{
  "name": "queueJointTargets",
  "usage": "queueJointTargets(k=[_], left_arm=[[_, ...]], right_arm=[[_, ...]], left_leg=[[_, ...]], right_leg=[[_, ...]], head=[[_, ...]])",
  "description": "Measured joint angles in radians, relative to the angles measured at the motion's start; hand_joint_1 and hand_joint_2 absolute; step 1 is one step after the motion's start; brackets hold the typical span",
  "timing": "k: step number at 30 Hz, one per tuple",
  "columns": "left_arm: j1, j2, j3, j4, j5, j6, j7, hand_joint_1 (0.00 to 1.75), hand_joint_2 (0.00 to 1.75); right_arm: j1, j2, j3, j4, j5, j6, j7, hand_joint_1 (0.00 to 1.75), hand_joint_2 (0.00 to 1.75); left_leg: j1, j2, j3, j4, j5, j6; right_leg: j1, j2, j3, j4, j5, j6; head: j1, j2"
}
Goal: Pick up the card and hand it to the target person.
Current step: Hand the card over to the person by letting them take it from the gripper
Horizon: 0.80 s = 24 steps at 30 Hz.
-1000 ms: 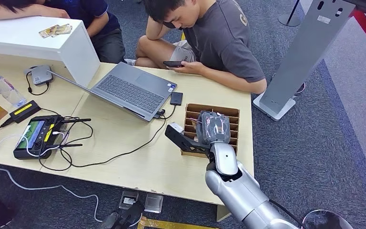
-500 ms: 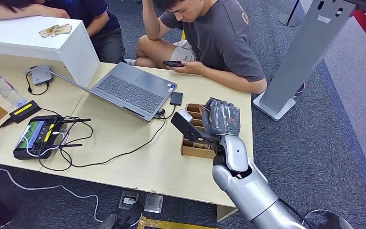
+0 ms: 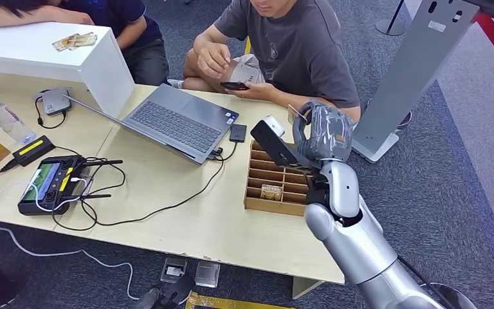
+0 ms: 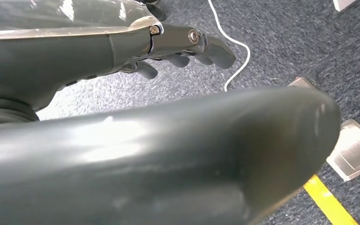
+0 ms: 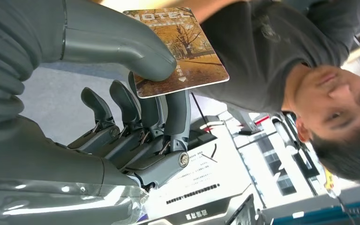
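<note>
- The right hand (image 3: 321,132) pinches the card (image 5: 180,51) between thumb and fingers, raised above the wooden tray (image 3: 276,187) on the worktop (image 3: 186,225), near the seated person (image 3: 296,51).
- The left hand (image 4: 122,51) holds nothing, its fingers loosely curled above the floor.

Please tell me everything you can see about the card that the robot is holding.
The card is a thin, flat rectangle with rounded corners, plastic by its look. Its face carries a photo of yellow autumn trees, the word HOTEL near one edge and small white print with an arrow near the other. The right hand pinches it between thumb and a finger, most of it sticking out free. In the head view only a thin edge shows, raised above the table toward the person in the grey shirt.
</note>
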Motion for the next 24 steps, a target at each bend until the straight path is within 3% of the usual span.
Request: queueJointTargets(k=[13,24], left_arm=[[-0.014,-0.009,-0.002,0.0,-0.031,-0.009,0.003,0.0,0.0],[-0.017,-0.013,-0.002,0.0,-0.032,-0.002,-0.004,0.0,0.0]], right_arm=[[-0.153,0.001,-0.011,0.207,-0.083,-0.118,-0.106,1.51,1.75],[-0.218,0.06,-0.007,0.417,-0.127,-0.2,-0.182,1.52,1.75]], left_leg=[[0.0,-0.001,-0.001,0.0,0.0,0.0],[0.0,-0.001,-0.001,0.0,0.0,0.0]], right_leg=[[0.0,0.0,0.0,0.0,0.0,0.0],[0.0,-0.001,0.0,0.0,0.0,0.0]], head=[[0.0,0.0],[0.0,0.0]])
